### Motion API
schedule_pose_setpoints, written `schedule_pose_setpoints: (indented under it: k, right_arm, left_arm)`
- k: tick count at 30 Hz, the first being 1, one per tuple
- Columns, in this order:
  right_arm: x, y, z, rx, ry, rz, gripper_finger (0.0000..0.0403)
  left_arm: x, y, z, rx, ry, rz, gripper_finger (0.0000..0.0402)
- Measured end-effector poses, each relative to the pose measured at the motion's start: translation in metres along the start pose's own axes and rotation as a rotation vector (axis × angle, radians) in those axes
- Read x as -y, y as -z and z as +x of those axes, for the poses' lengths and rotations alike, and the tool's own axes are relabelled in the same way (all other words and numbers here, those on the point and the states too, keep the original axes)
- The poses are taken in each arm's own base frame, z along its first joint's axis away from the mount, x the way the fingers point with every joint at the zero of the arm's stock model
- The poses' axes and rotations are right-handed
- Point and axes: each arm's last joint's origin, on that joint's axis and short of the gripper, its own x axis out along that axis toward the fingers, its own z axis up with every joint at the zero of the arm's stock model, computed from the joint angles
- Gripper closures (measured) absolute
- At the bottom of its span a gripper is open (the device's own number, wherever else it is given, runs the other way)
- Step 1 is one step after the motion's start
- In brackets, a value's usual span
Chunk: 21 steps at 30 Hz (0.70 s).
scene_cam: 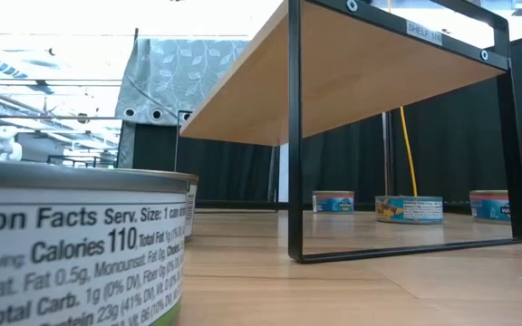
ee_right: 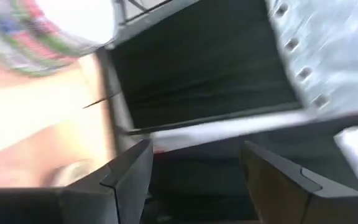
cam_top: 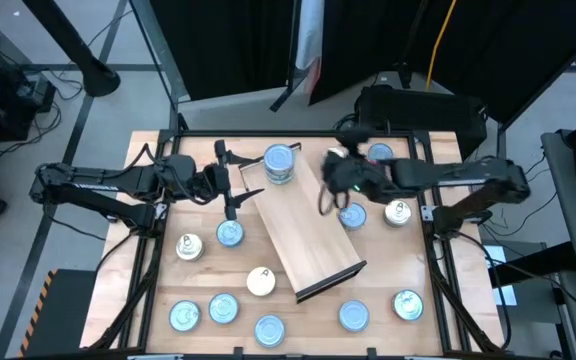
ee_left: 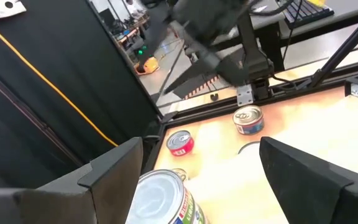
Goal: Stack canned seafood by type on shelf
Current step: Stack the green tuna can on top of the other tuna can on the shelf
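Your tins (cam_top: 224,309) lie scattered on the worktop (cam_top: 148,290) around the shelf (cam_top: 298,230), one stack (cam_top: 279,163) at its far end. They're rigid, slick, fairly heavy; grip across the wall. Left gripper: jaws open, empty; right gripper: jaws part open, empty. Right wrist view is blurred.
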Motion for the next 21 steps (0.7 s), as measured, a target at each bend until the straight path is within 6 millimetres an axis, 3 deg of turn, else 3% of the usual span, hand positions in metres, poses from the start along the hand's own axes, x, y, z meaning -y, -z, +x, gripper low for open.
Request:
schedule_pose_setpoints:
  k: [5,10,16,21]
  right_arm:
    - [-0.002,0.030,-0.044,-0.052,-0.245,0.276,0.0170]
    - [-0.010,0.049,-0.072,-0.229,-0.543,0.558,0.0171]
    - [-0.046,0.072,-0.091,-0.483,-0.640,0.564,0.0197]
    - [-0.069,0.084,-0.108,-0.578,-0.695,0.592,0.0227]
  left_arm:
    - [0.000,0.000,0.000,0.003,0.001,-0.034,0.0080]
    - [0.000,0.000,0.000,0.005,0.002,-0.081,0.0080]
    - [0.002,0.001,0.000,-0.006,0.031,-0.111,0.0080]
    - [0.006,0.005,-0.001,-0.050,0.063,-0.140,0.0080]
